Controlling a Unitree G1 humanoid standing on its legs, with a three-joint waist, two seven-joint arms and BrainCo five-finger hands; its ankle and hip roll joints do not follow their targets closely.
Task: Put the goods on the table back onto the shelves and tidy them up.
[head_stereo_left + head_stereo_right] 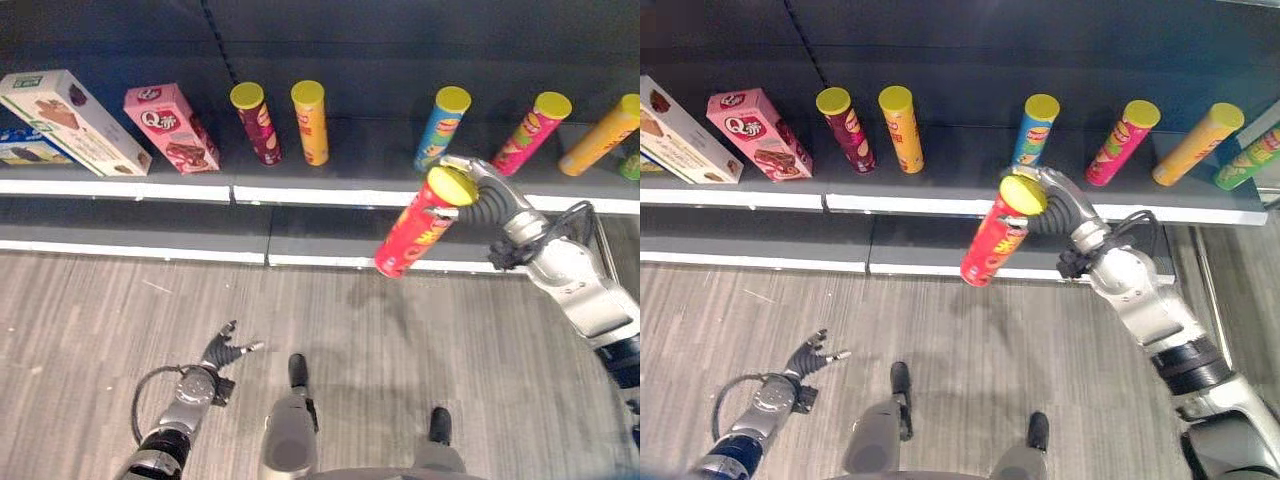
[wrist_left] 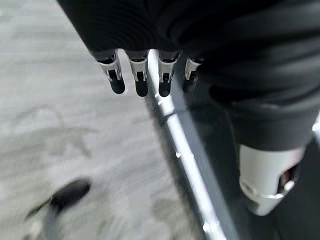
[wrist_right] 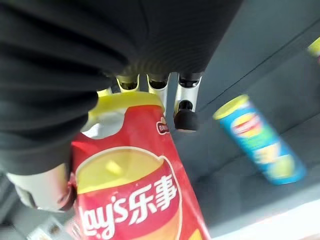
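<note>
The right hand [image 1: 478, 192] has its fingers curled round the upper end of a red chip can [image 1: 417, 229], just below the can's yellow lid [image 1: 451, 185]. The can hangs in the air in front of the shelf [image 1: 350, 190], touching nothing else. Its long axis is tilted: the lidded end points toward 1 o'clock, up toward the shelf, and the base points toward 7 o'clock, down over the lower shelf edge and the grey floor [image 1: 90, 330].

On the shelf stand other goods in a row. At 9 to 10 o'clock lie a white box [image 1: 72, 120] and a pink box [image 1: 172, 127]. Beside them stand a maroon can [image 1: 257, 123] and an orange can [image 1: 311, 122], close together. At 12 to 1 o'clock from the held can is a blue can [image 1: 441, 127], then a pink can [image 1: 530, 132] and a yellow can [image 1: 600, 134], all leaning with lids toward 1 o'clock.

The left hand [image 1: 224, 353] hangs low over the floor at 7 o'clock, fingers spread and relaxed, holding nothing.
</note>
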